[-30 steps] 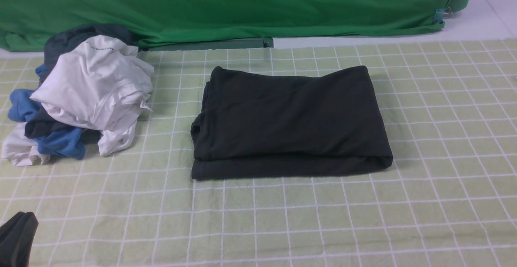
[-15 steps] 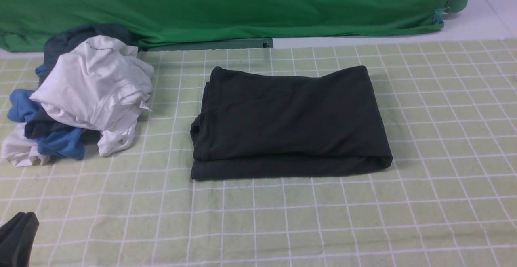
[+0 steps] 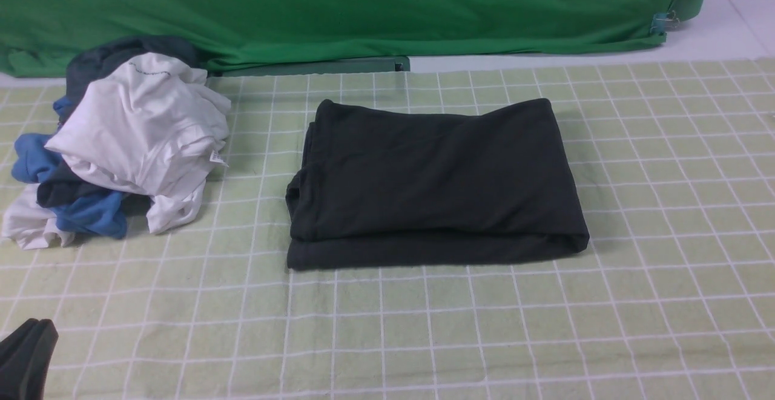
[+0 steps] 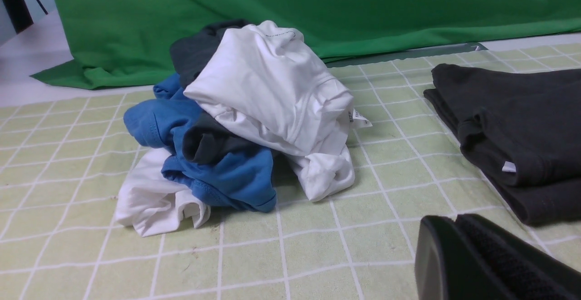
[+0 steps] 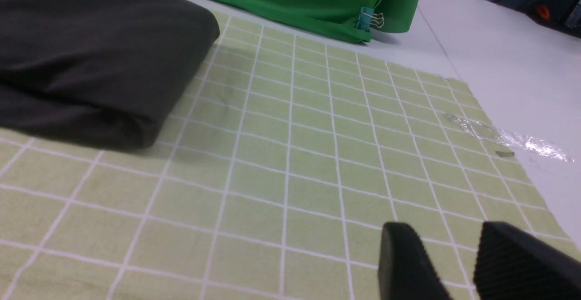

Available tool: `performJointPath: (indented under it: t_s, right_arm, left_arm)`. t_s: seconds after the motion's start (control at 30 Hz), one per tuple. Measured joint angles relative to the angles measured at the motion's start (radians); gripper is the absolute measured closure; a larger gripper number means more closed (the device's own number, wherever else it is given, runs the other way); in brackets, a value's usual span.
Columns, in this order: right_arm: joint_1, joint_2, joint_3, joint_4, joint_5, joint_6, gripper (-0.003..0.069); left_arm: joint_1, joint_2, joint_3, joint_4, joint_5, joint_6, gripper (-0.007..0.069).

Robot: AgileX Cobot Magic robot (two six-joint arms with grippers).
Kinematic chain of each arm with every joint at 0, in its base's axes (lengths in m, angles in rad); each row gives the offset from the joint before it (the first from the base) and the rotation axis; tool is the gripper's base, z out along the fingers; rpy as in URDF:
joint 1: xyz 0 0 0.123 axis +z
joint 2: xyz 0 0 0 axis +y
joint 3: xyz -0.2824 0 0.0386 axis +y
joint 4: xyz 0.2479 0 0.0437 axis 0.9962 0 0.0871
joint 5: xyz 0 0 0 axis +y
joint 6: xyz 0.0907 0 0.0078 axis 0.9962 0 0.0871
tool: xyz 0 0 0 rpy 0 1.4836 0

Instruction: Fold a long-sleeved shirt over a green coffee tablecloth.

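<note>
The long-sleeved shirt (image 3: pixel 433 185) lies folded into a flat black rectangle in the middle of the green coffee tablecloth (image 3: pixel 484 327). In the left wrist view the shirt (image 4: pixel 522 127) shows a small white label at its fold. My left gripper (image 3: pixel 27 351) sits low at the near left corner, well clear of the shirt, its fingers pressed together on nothing (image 4: pixel 456 220). My right gripper (image 5: pixel 449 232) hovers over bare cloth to the right of the shirt (image 5: pixel 91 59), its jaws apart and empty. It is out of the front view.
A heap of white, blue and dark garments (image 3: pixel 121 146) lies at the left of the cloth. A plain green backdrop (image 3: pixel 363 6) hangs behind, held by a clip (image 3: pixel 661 23). The cloth's right edge (image 5: pixel 494 136) meets a white table with a strip of clear tape (image 5: pixel 504 136).
</note>
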Motion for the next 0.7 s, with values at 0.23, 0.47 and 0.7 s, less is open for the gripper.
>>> performJointPath:
  t_s: [0.23, 0.47, 0.7]
  right_arm:
    - [0.0, 0.0, 0.0, 0.0, 0.003, 0.004, 0.0419]
    - [0.0, 0.0, 0.0, 0.0, 0.003, 0.023, 0.0419]
    - [0.0, 0.0, 0.0, 0.0, 0.004, 0.024, 0.0419]
  left_arm:
    - [0.0, 0.0, 0.0, 0.0, 0.0, 0.002, 0.061]
    - [0.0, 0.0, 0.0, 0.0, 0.0, 0.002, 0.061]
    - [0.0, 0.0, 0.0, 0.0, 0.0, 0.002, 0.061]
